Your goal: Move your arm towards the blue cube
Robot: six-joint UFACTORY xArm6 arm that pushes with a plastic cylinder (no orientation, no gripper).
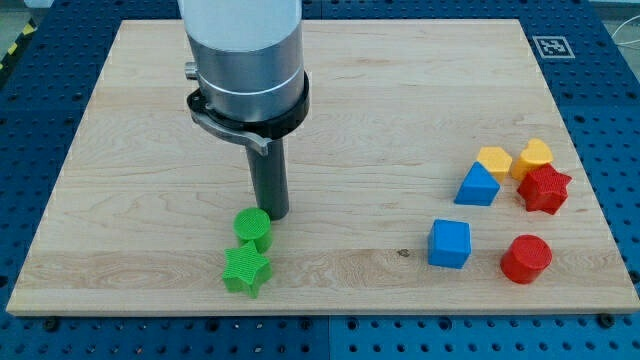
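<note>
The blue cube (449, 244) lies on the wooden board (380, 100) at the view's lower right. My tip (274, 215) is at the end of the dark rod, left of centre, far to the left of the blue cube. The tip stands right beside the green cylinder (253, 228), at its upper right edge. A green star (246, 270) lies just below the cylinder.
A blue triangular block (478, 186), a yellow pentagon-like block (494, 160), a yellow block (535, 156) and a red star (545, 189) cluster at the view's right. A red cylinder (526, 259) lies right of the blue cube. The board's edges border a blue perforated table.
</note>
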